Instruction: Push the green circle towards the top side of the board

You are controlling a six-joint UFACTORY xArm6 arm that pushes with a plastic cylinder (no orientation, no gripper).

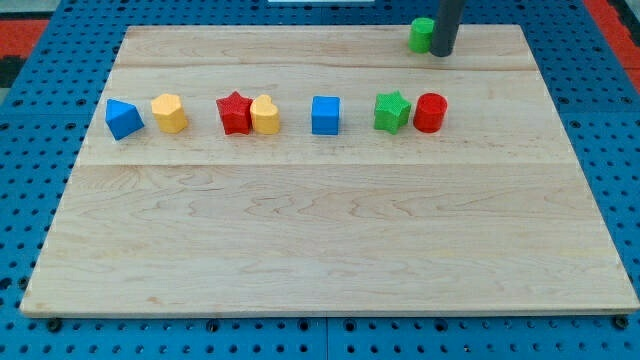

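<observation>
Green circle (421,35), smooth and round, touches my tip (443,53).

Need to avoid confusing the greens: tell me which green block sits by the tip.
The green circle at the view's top edge, touching my tip on its left. The green star sits lower, in the row beside the red cylinder.

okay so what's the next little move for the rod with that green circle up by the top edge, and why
Probably little more than a short nudge toward the view's top, if any. The green circle already sits near the board's top edge, and my tip is right beside it on the view's right, so I'd first slip to its lower side.
</observation>
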